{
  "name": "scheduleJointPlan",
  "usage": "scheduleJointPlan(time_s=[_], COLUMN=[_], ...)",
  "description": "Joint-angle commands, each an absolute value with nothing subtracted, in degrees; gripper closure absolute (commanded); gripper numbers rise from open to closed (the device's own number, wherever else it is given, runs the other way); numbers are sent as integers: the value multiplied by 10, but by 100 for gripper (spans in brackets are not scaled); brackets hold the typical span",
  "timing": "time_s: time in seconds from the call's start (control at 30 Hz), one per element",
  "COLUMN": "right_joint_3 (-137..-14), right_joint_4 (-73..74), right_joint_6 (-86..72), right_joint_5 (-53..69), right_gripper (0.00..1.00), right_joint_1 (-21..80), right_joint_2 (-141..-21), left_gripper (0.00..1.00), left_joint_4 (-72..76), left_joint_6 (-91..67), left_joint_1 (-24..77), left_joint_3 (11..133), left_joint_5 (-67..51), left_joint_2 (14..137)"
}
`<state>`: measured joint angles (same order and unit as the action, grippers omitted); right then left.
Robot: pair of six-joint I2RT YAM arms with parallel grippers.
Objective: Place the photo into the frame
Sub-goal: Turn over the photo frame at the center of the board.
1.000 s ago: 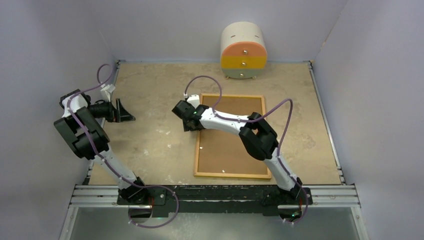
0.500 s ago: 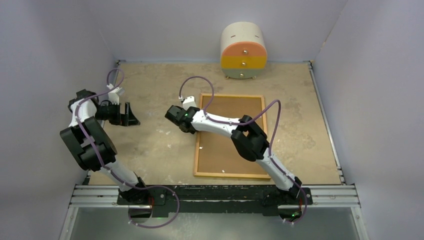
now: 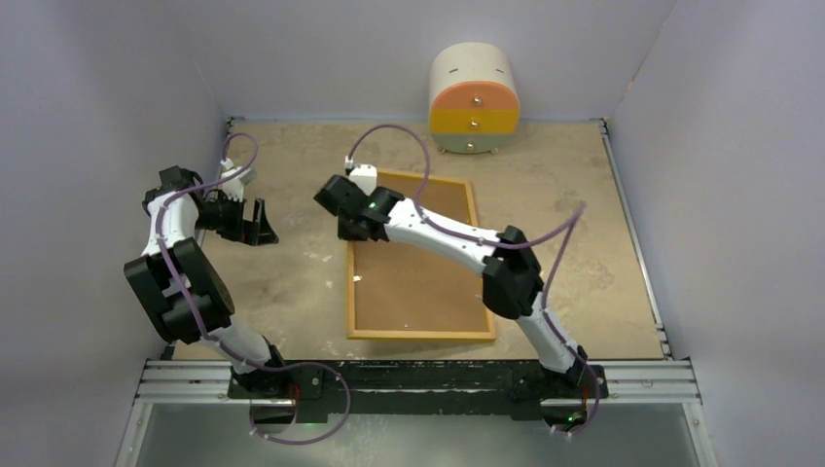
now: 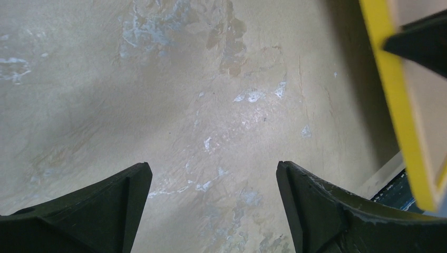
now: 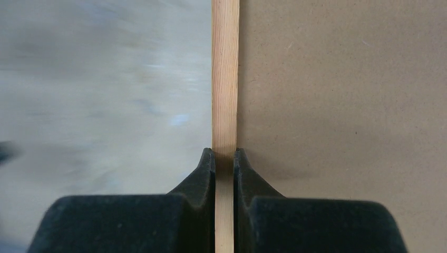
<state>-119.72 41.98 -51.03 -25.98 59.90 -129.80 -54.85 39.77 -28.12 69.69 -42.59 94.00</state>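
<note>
Up top, the frame (image 3: 418,335) is held back-side up, its left side lifted off the desk (image 3: 292,282), brown board (image 3: 418,282) facing the camera, and the drawers (image 3: 474,97) sit well behind it by the far wall. The right claw (image 3: 352,232) is on the frame's far-left rim. The left claw (image 3: 263,226) hangs over bare desk left of that, not touching. Left wrist cam: fingers spread wide, nothing between them, yellow frame edge down the right side. Right wrist cam: fingers (image 5: 208,168) pinched tight on the light wood rim, board just right of it.
</note>
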Motion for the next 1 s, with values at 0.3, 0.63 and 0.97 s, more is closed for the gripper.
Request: scheduleJointPlan(time_s=[0.3,0.63,0.97], right_joint_3=[-1208,-904,-756], right_joint_4=[163,-60,14], right_joint_6=[-688,-807,-735], right_joint_5=[-84,105,223], right_gripper=[100,100,73], right_joint_1=[587,476,338], right_joint_2=[-1087,-951,-834], left_gripper=[2,1,0], left_joint_4=[-622,-583,-524], left_joint_6=[353,250,181], left_joint_1=[-274,-125,118], left_joint_3=[844,925,976], left_joint_5=[-459,-417,-290], left_joint_2=[849,813,862])
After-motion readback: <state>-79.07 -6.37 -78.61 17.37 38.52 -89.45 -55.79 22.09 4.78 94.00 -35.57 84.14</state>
